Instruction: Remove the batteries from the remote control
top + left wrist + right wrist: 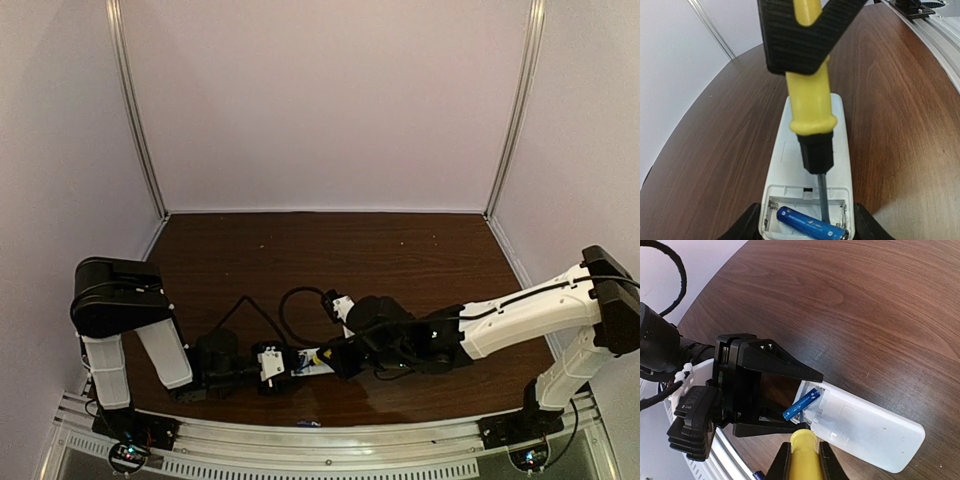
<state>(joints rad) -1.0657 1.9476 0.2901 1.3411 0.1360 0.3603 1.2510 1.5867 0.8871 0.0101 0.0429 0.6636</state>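
The white remote control (810, 145) lies flat on the table with its battery bay open. My left gripper (807, 232) is shut on its open end, one black finger on each side. One blue battery (812, 225) sits askew in the bay, and in the right wrist view this battery (801, 404) has one end tilted up out of the remote control (870, 430). My right gripper (804, 465) is shut on the yellow-handled screwdriver (804, 452), whose metal shaft (824, 195) reaches into the bay beside the battery. A second blue battery (308, 424) lies by the front rail.
The arms meet at the near middle of the dark wooden table (400, 260). Black cables (290, 305) loop just behind the grippers. A metal rail (330, 450) runs along the front edge, and pale walls enclose the other three sides.
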